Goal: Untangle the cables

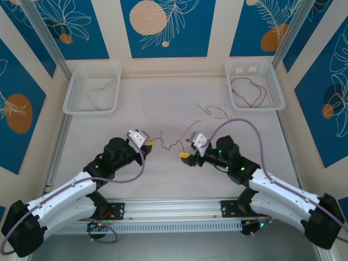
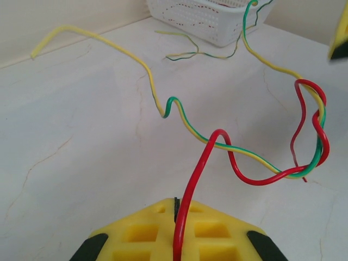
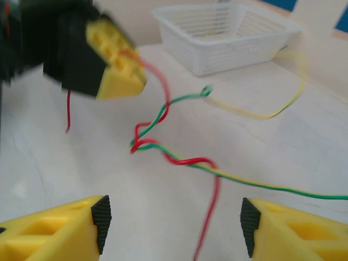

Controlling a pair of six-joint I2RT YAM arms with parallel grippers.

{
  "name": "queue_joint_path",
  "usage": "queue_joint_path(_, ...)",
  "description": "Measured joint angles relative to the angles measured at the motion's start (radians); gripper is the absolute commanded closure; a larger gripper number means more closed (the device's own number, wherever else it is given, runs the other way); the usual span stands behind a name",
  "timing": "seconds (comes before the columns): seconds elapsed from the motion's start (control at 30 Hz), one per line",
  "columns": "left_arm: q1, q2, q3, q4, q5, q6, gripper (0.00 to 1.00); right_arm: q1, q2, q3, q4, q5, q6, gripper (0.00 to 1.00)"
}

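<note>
Nearest the arm bases, the left pincer (image 1: 147, 144) is pressed together on one end of a red wire (image 1: 163, 142); its own wrist view shows the two yellow fingertips (image 2: 136, 234) shut, with that red wire (image 2: 191, 179) rising out of the seam between them. Just beside it, the right pincer (image 1: 185, 156) stands spread; its wrist view has the yellow fingers (image 3: 60, 228) wide apart and pinching nothing, with the red wire (image 3: 209, 209) trailing down over the counter (image 3: 81, 174) between them.

The cables (image 1: 173, 142) lie mid-counter between the two pincers. There are two strands: the red one, and a green-and-yellow wire (image 2: 244, 152) wound round it in a few turns (the overhead view shows them only as a thin wavy line, while the wrist views show the twists). From the knot the green-and-yellow wire (image 3: 272, 187) runs off towards the far right.

The right wrist view also catches the left pincer (image 3: 117, 60) from the front, blurred.

Farthest off stand two white mesh baskets at the back corners of the counter (image 1: 136, 174); the left basket (image 1: 70, 92) holds pale yellowish strands (image 1: 100, 92), too fine to count, and the right basket (image 1: 274, 89) holds a looping red strand (image 1: 244, 81).
</note>
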Motion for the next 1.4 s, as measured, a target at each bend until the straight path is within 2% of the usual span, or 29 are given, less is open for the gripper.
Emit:
queue_joint_path(0.1,0.0,-0.017,0.0,-0.021,-0.003,0.01,1.0,-0.007,0.033,-0.034,0.044,0.029,-0.099,0.3)
queue_joint_path(0.37,0.0,-0.067,0.0,-0.042,-0.005,0.02,1.0,-0.135,0.044,-0.021,0.13,0.02,-0.293,0.29)
queue_joint_path(0.67,0.0,-0.076,0.0,-0.05,-0.007,0.02,1.0,-0.225,0.182,0.088,0.144,-0.032,-0.46,0.32)
queue_joint_path(0.9,0.0,-0.079,0.0,-0.053,-0.007,0.02,1.0,-0.226,0.322,0.167,0.124,-0.061,-0.556,0.33)
queue_joint_path(1.13,0.0,-0.09,0.0,-0.053,-0.008,0.02,1.0,-0.193,0.307,0.175,0.055,-0.088,-0.595,0.32)
queue_joint_path(1.2,0.0,-0.088,0.0,-0.053,-0.008,0.02,1.0,-0.185,0.28,0.173,0.051,-0.097,-0.596,0.36)
queue_joint_path(1.27,0.0,-0.082,0.0,-0.052,-0.008,0.02,1.0,-0.18,0.262,0.173,0.056,-0.104,-0.599,0.5)
queue_joint_path(1.3,0.0,-0.077,0.0,-0.051,-0.008,0.02,1.0,-0.178,0.259,0.173,0.059,-0.105,-0.599,0.64)
queue_joint_path(1.33,0.0,-0.07,0.0,-0.051,-0.008,0.02,1.0,-0.176,0.261,0.173,0.061,-0.105,-0.594,0.73)
queue_joint_path(1.4,0.0,-0.06,0.0,-0.05,-0.008,0.02,1.0,-0.174,0.27,0.174,0.06,-0.105,-0.584,0.77)
